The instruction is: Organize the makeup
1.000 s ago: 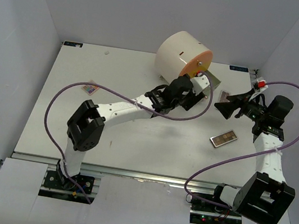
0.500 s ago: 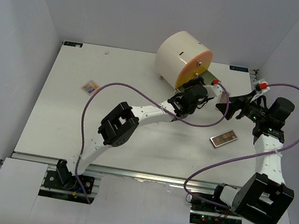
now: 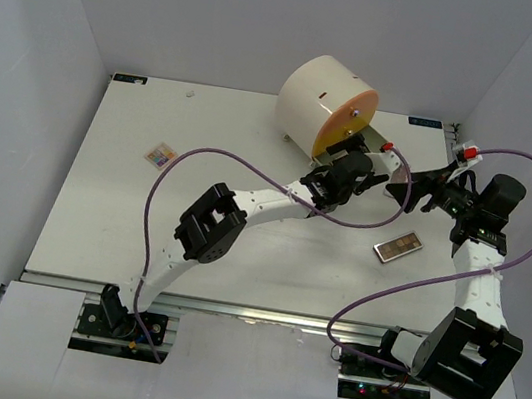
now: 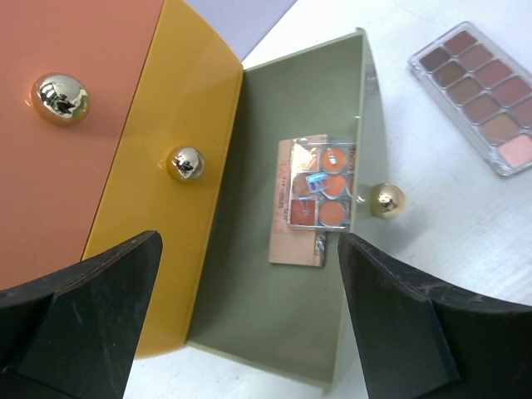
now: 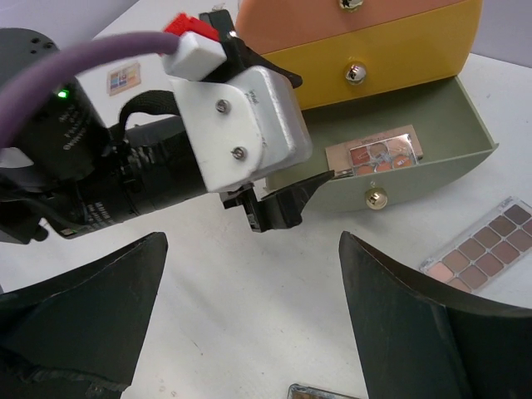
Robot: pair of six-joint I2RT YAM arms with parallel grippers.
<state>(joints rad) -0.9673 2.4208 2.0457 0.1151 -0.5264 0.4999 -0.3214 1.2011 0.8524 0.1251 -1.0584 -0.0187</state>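
Observation:
My left gripper [image 3: 360, 170] is open and empty above the open green drawer [image 4: 274, 316] of the cream round box [image 3: 320, 99]. A small orange palette [image 4: 312, 195] lies flat inside that drawer; it also shows in the right wrist view [image 5: 378, 155]. A long brown palette [image 4: 480, 96] lies on the table right of the drawer. My right gripper [image 3: 413, 192] is open and empty, facing the left gripper [image 5: 249, 125] from the right. Another brown palette [image 3: 398, 247] lies on the table nearer me. A small colourful palette [image 3: 160, 154] lies far left.
The box's orange [image 4: 83, 50] and yellow [image 4: 179, 166] drawers are shut, each with a gold knob. The green drawer's gold knob [image 4: 386, 200] points toward the right gripper. The purple cables arc over the table's middle. White walls stand close at the back and sides.
The left arm's elbow has swung right and its gripper has moved a little right, over the open drawer. The right gripper has shifted slightly. The palettes have stayed put.

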